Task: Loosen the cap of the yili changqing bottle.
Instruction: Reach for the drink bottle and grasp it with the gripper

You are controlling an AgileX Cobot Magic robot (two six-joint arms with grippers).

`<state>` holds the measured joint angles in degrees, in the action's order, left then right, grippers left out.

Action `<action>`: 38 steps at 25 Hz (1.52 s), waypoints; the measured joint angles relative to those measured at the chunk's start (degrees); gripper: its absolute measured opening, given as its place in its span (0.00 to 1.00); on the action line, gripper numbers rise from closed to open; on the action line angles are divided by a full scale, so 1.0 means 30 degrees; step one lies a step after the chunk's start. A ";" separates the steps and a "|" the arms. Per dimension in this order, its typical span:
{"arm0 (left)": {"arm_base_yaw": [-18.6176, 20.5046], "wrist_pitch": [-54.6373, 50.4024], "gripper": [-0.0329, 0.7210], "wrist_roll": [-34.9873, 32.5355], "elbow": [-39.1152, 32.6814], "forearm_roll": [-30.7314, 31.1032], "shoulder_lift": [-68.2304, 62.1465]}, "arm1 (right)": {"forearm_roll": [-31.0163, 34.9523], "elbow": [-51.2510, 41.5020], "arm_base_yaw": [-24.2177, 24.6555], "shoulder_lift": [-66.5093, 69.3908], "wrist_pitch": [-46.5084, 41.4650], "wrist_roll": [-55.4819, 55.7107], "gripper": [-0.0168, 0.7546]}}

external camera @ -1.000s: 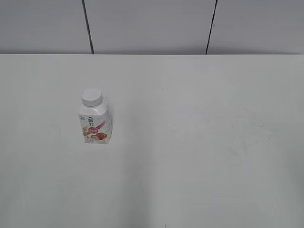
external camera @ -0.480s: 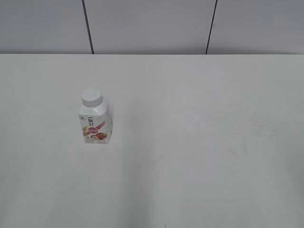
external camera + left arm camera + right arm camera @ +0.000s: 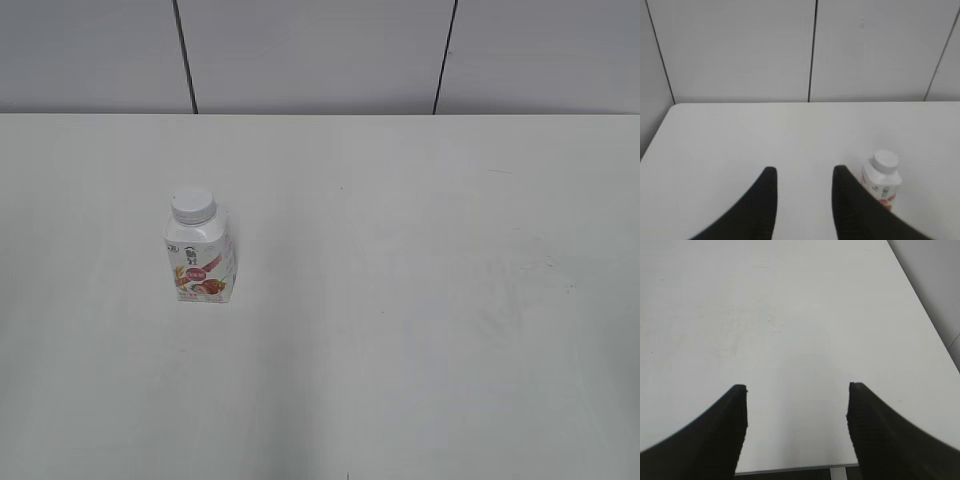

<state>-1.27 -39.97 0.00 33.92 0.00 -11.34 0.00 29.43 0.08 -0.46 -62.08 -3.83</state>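
Observation:
The yili changqing bottle point(image 3: 201, 258) stands upright on the left part of the white table, its red-pink label facing the front. The white ribbed cap point(image 3: 192, 206) sits on its neck. In the left wrist view the bottle point(image 3: 882, 184) and its cap point(image 3: 885, 160) show just right of my right finger. My left gripper point(image 3: 805, 172) is open and empty, short of the bottle. My right gripper point(image 3: 797, 388) is open and empty over bare table. Neither gripper shows in the exterior view.
The white table point(image 3: 420, 300) ends at a grey panelled wall point(image 3: 320, 55) at the back. In the right wrist view the table's near edge point(image 3: 790, 471) and right edge point(image 3: 925, 315) show. In the left wrist view its left edge point(image 3: 657, 131) shows.

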 joint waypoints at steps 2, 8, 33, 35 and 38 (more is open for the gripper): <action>0.0000 0.2031 0.36 0.0000 0.0000 0.0000 -0.1750 | 0.0000 0.0000 0.0000 0.0000 0.0000 0.0000 0.67; 0.0000 0.8506 0.36 0.0000 0.0022 0.0000 -0.6897 | 0.0000 0.0000 0.0000 0.0000 0.0000 0.0000 0.67; -0.0549 2.5134 0.36 0.3199 -0.4039 0.4926 -2.1981 | 0.0000 0.0000 0.0000 0.0000 0.0000 0.0000 0.67; -0.0557 2.6182 0.36 0.3611 -0.4642 0.6113 -2.1981 | 0.0000 0.0000 0.0000 0.0000 0.0000 0.0000 0.67; -0.0473 2.7185 0.36 0.3793 -0.5472 0.7712 -2.1981 | 0.0000 0.0000 0.0000 0.0000 0.0000 0.0000 0.67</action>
<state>-2.69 41.58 11.38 17.50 23.14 -77.28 0.00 29.43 0.08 -0.46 -62.08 -3.83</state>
